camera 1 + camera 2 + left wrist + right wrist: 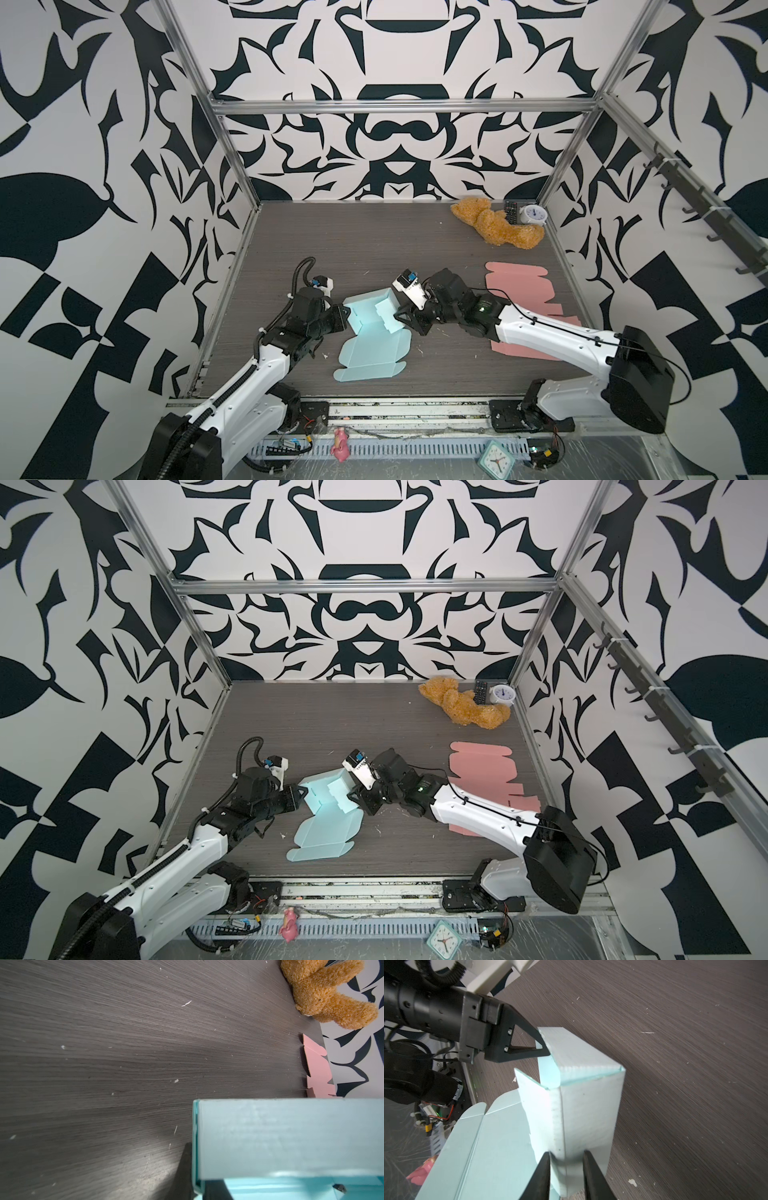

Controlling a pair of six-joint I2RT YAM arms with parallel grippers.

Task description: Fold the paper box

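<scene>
The light blue paper box (368,357) lies partly folded mid-table in both top views, its far end raised into walls and its near half flat (320,841). My left gripper (345,309) is shut on the upright left wall. In the left wrist view that wall's edge (195,1147) runs between its dark fingers (184,1169). My right gripper (399,318) comes in from the right, part open around the folded right wall (587,1105), a finger (544,1172) on each side. The left gripper (545,1051) pinches the left wall.
A flat pink box blank (519,291) lies under the right arm. A brown teddy bear (494,226), a remote (510,211) and a white alarm clock (532,215) sit at the back right. A pink toy (340,444) and a teal clock (495,459) lie below the front rail.
</scene>
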